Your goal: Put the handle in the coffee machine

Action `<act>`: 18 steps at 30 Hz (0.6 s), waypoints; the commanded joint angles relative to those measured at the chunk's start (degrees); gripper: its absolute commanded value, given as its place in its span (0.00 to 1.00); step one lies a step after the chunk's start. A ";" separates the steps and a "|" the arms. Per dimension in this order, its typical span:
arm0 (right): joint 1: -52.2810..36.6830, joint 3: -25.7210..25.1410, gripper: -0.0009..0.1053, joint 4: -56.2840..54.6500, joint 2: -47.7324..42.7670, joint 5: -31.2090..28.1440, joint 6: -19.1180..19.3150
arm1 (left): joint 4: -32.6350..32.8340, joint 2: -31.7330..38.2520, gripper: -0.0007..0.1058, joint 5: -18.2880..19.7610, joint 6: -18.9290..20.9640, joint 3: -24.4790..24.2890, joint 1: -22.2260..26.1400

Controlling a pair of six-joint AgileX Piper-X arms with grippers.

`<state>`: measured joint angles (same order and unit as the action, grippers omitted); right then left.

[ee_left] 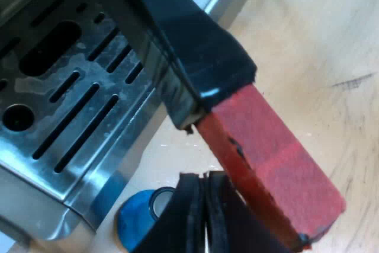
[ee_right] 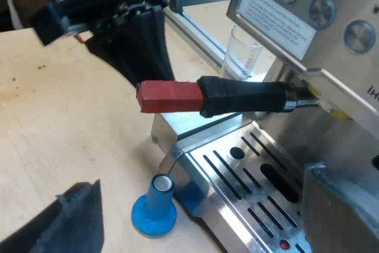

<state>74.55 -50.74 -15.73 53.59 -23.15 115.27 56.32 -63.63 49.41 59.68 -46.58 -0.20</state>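
The holder's black handle [ee_left: 195, 39] with its red end [ee_left: 272, 164] reaches out over the drip tray [ee_left: 71, 105]. My left gripper [ee_left: 205, 217] is shut, fingers pressed together, right beside the red end with nothing between them. In the right wrist view the handle [ee_right: 243, 96] runs level from under the espresso machine's front panel [ee_right: 296, 22], and the left gripper [ee_right: 145, 57] hangs just behind the red end [ee_right: 169, 97]. My right gripper [ee_right: 201, 205] is open above the drip tray [ee_right: 254, 170]; one black finger [ee_right: 77, 217] shows over the table.
A blue tamper [ee_right: 155, 205] [ee_left: 139, 220] stands upright on the wooden table at the drip tray's corner. A measuring glass [ee_right: 244, 57] stands beside the machine, beyond the handle. Bare wooden table lies past the red end.
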 commanded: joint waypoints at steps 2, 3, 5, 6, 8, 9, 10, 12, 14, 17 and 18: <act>0.01 -1.04 0.68 0.08 -0.50 1.38 1.13 | 0.07 0.86 0.01 4.06 2.03 -1.07 -0.78; 0.01 -1.04 0.68 0.08 -0.50 1.38 1.13 | 0.07 0.86 0.01 3.91 2.06 -1.07 -0.78; 0.01 -1.04 0.68 0.08 -0.50 1.38 1.13 | 0.07 0.86 0.01 3.45 3.51 -1.07 -0.78; 0.01 -1.04 0.68 0.08 -0.50 1.38 1.13 | 0.07 0.86 0.01 3.47 3.66 -1.07 -1.01; 0.01 -1.04 0.68 0.08 -0.50 1.60 1.13 | 0.07 0.86 0.01 2.06 4.75 -1.07 -2.30; 0.01 -1.04 0.68 0.08 -0.50 1.60 1.13 | 0.07 0.86 0.01 1.71 4.87 -1.07 -2.69; 0.01 -1.04 0.68 0.08 -0.50 1.58 1.13 | 0.07 0.86 0.01 1.38 5.04 -1.07 -3.92; 0.01 -1.04 0.68 0.08 -0.50 1.58 1.13 | 0.07 0.86 0.01 0.28 6.34 -1.27 -6.08; 0.01 -1.04 0.68 0.08 -0.50 1.58 1.13 | 0.07 0.86 0.01 -2.54 8.45 -1.81 -8.99; 0.01 -1.04 0.68 0.08 -0.50 1.58 1.13 | 0.07 0.86 0.01 -6.99 10.97 -3.18 -12.60; 0.01 -1.04 0.68 0.08 -0.50 1.58 1.13 | 0.07 0.86 0.01 -7.66 11.30 -3.40 -12.83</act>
<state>74.55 -50.91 -15.98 53.59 -22.10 115.66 55.37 -63.50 39.58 68.25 -48.16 -8.53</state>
